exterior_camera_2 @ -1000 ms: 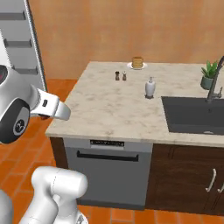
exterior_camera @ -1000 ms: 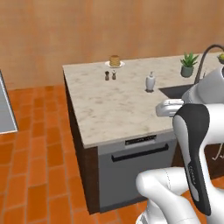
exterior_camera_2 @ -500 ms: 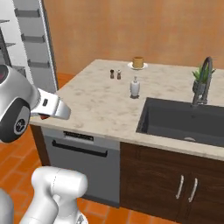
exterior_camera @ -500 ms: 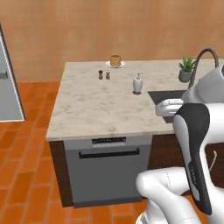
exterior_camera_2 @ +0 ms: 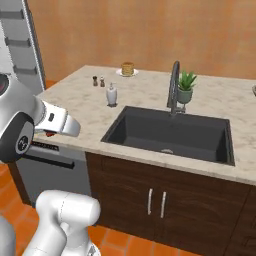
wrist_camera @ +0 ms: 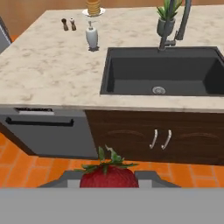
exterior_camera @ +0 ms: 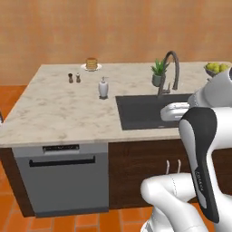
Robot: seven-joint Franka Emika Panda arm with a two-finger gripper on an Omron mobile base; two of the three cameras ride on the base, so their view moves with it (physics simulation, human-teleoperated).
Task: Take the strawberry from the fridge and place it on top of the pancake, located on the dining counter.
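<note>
i've got the strawberry (wrist_camera: pixel 108 176) pinched between the gripper (wrist_camera: pixel 109 180) fingers, out in front of the dining counter (exterior_camera: pixel 59 113), far from the pancake (exterior_camera: pixel 91 63); it's light, soft, easily bruised, so i'd keep squeezing its broad middle gently.

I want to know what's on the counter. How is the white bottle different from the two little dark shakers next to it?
The white bottle is pale and has a pump spout on top; the two shakers are dark, one with a dark cap and one with a light cap. The bottle is taller and wider than either shaker. The bottle stands alone nearer the sink, while the shakers stand as a pair, closer to the pancake. All three stand upright on the dining counter.
</note>
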